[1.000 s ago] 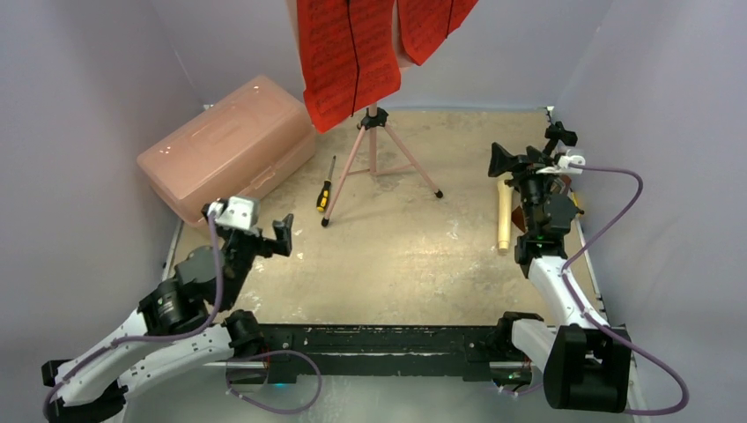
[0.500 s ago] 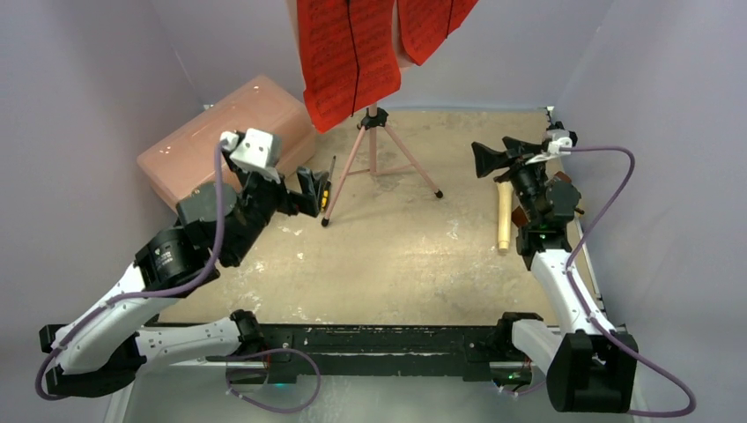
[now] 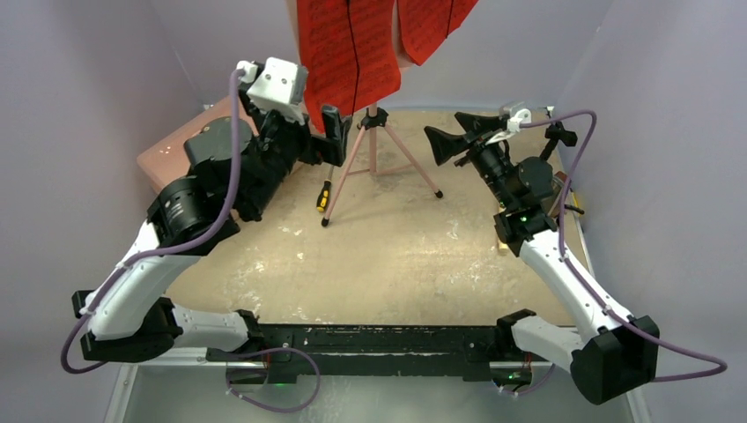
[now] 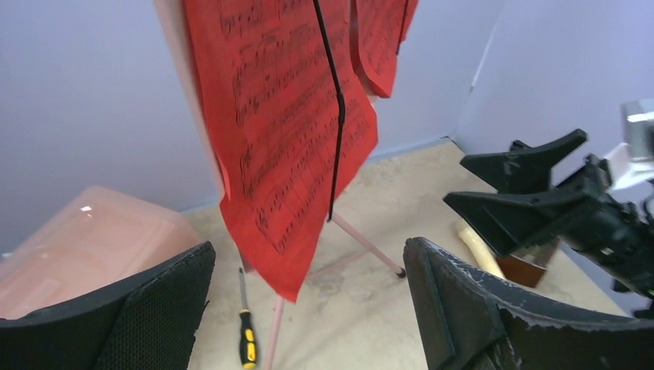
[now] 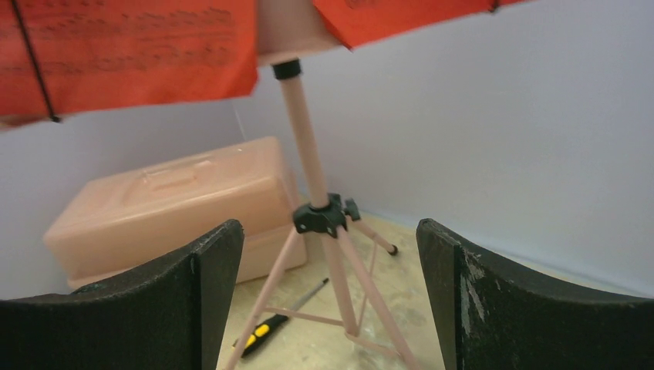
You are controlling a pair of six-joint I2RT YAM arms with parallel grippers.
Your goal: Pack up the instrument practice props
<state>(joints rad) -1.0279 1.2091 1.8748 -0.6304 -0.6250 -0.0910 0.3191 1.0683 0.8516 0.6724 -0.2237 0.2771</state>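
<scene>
1. Pink lidded box [image 3: 167, 154]: well left of the music stand [image 3: 373, 150], by the back-left wall; lid on.
2. Left gripper [image 4: 307, 250]: raised just left of the stand's pole; jaws spread wide, nothing between them; facing the hanging pages.
3. Screwdriver [image 3: 324, 196]: flat on the table, just beside the stand's left leg.
4. Music stand: upright on its tripod; red sheet-music pages [image 3: 348, 53] hang on its desk.
5. Right gripper [image 5: 330, 227]: raised right of the stand; jaws wide apart, empty; pointed at the pole.
6. Cream recorder [image 4: 474, 243]: lying right of the stand, past its right leg; brown metronome [image 4: 528, 270] just beside it, mostly hidden.

Pale lavender walls [image 3: 79, 70] on three sides, scuffed beige tabletop [image 3: 396, 264], soft even light
</scene>
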